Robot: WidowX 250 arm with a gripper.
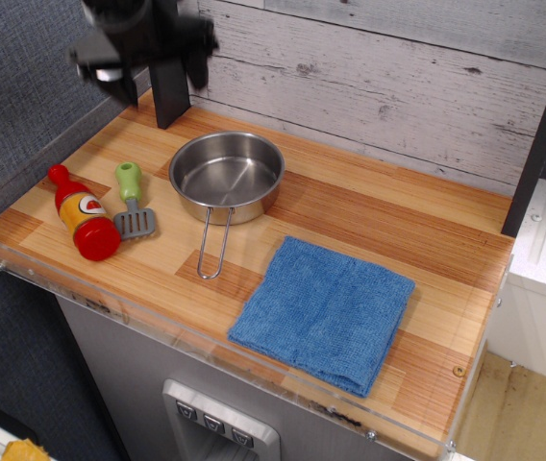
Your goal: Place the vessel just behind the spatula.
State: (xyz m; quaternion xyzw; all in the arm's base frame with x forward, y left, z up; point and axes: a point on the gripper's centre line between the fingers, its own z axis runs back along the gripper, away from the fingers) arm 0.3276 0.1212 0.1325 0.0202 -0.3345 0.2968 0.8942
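Observation:
The vessel (227, 176) is a round shiny steel pan that stands on the wooden counter at the back left. Its wire loop handle (211, 244) points toward the front edge. The spatula (134, 202), with a green handle and grey slotted blade, lies just left of the pan, apart from it. My gripper (162, 83) is high above the counter's back left corner, blurred. Its fingers are spread apart with nothing between them. It is above and behind both the pan and the spatula.
A red and yellow toy bottle (83, 213) lies left of the spatula near the counter's left edge. A folded blue cloth (323, 312) lies at the front right. A clear acrylic rim (158, 322) runs along the front and left edges. A plank wall stands behind.

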